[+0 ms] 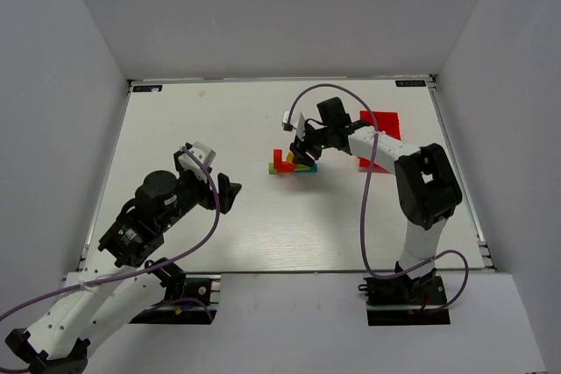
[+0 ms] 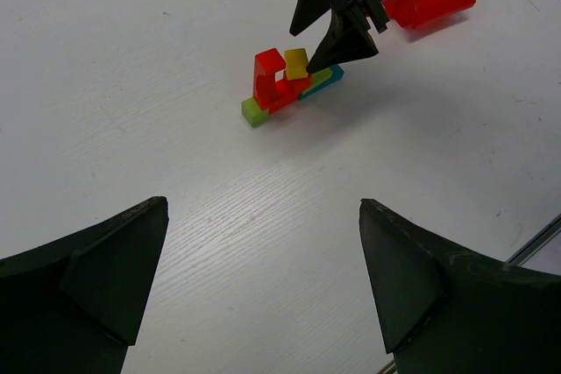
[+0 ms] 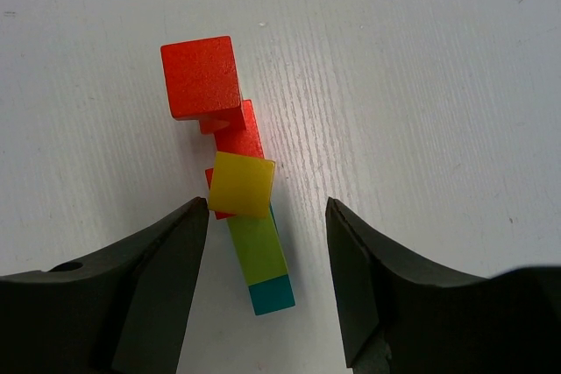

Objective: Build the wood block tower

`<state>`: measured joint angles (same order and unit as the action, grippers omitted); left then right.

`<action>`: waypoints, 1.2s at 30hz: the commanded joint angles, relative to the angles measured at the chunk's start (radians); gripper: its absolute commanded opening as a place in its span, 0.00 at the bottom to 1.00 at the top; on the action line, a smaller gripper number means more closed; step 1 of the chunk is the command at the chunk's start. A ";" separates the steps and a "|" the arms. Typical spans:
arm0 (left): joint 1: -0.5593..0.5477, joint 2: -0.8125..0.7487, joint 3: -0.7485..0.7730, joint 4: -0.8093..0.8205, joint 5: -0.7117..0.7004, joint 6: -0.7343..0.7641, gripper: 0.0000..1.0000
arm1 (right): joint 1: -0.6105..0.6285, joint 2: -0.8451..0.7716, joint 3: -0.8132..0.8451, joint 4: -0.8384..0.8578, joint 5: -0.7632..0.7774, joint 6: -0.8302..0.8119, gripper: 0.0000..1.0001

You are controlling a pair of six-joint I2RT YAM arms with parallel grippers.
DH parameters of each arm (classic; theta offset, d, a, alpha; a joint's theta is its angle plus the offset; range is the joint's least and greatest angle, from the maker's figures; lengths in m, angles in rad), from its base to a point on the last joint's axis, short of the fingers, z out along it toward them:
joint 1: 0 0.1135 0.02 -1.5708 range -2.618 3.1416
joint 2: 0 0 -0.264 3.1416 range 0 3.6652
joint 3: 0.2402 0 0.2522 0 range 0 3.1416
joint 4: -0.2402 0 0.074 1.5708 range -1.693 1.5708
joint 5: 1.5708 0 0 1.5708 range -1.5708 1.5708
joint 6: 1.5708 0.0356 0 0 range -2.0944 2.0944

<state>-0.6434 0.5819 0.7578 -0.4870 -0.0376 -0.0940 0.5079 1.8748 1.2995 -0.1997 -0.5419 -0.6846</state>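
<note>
Locate the block tower (image 1: 289, 164) on the white counter (image 1: 175, 129). It stands right of centre, near the red bin (image 1: 382, 129), which lies further to the right.

Check the tower in the right wrist view. A tall red piece (image 3: 202, 76) stands at one end. A green bar (image 3: 257, 247) and a teal bar (image 3: 272, 293) lie low at the other end. Between them, the yellow cube (image 3: 241, 184) sits on a red block, turned slightly askew to the blocks beneath it.

Observe the right hand (image 3: 266, 208). It reaches in at a slant over the tower with its fingers (image 3: 166, 278) apart, one on each side of the yellow cube. The gap is wider than the cube. One fingertip is very close to a cube corner; you cannot tell whether it touches.

Observe the left hand (image 1: 230, 192). It hangs over bare counter, well apart from the tower and to its left. Its fingers (image 2: 105, 278) are spread wide, and the tower shows beyond the gap between them.
</note>
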 commanded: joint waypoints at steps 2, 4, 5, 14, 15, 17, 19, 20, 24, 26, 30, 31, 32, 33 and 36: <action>0.005 -0.001 0.008 -0.002 -0.004 -0.006 1.00 | -0.002 -0.005 -0.006 0.028 0.000 -0.003 0.62; 0.005 -0.001 0.008 -0.002 -0.004 -0.006 1.00 | 0.000 -0.006 -0.006 0.026 0.000 -0.001 0.62; 0.005 -0.001 0.008 -0.002 -0.004 -0.006 1.00 | -0.002 -0.005 -0.006 0.028 0.002 -0.003 0.62; 0.005 -0.001 0.008 -0.002 -0.004 -0.006 1.00 | -0.005 -0.008 -0.009 0.029 0.002 -0.004 0.62; 0.005 -0.001 0.008 -0.002 -0.004 -0.006 1.00 | -0.005 -0.008 -0.008 0.029 0.003 -0.004 0.62; 0.005 -0.001 0.008 -0.002 -0.004 -0.006 1.00 | -0.009 -0.009 -0.009 0.029 0.003 -0.004 0.62; 0.005 -0.001 0.008 -0.002 -0.004 -0.006 1.00 | -0.006 -0.009 -0.009 0.031 0.003 -0.006 0.62; 0.005 -0.001 0.008 -0.002 -0.004 -0.006 1.00 | -0.006 -0.009 -0.011 0.028 0.003 -0.004 0.62; 0.005 -0.001 0.008 -0.002 -0.004 -0.006 1.00 | -0.003 -0.009 -0.009 0.028 0.002 -0.003 0.62; 0.005 -0.001 0.008 -0.002 -0.004 -0.006 1.00 | -0.005 -0.009 -0.011 0.028 0.003 -0.006 0.62; 0.005 -0.001 0.008 -0.002 -0.004 -0.006 1.00 | -0.008 -0.013 -0.012 0.029 0.005 -0.004 0.62; 0.005 -0.001 0.008 -0.002 -0.004 -0.006 1.00 | -0.008 -0.011 -0.012 0.029 0.005 -0.004 0.62; 0.005 -0.001 0.008 -0.002 -0.004 -0.006 1.00 | -0.011 -0.011 -0.012 0.031 0.003 -0.004 0.62; 0.005 -0.001 0.008 -0.002 -0.004 -0.006 1.00 | -0.006 -0.014 -0.011 0.029 0.005 -0.004 0.62; 0.005 -0.001 0.008 -0.002 -0.004 -0.006 1.00 | -0.009 -0.014 -0.012 0.032 0.005 -0.004 0.62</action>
<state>-0.6434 0.5819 0.7578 -0.4866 -0.0376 -0.0940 0.5049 1.8748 1.2938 -0.1986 -0.5297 -0.6846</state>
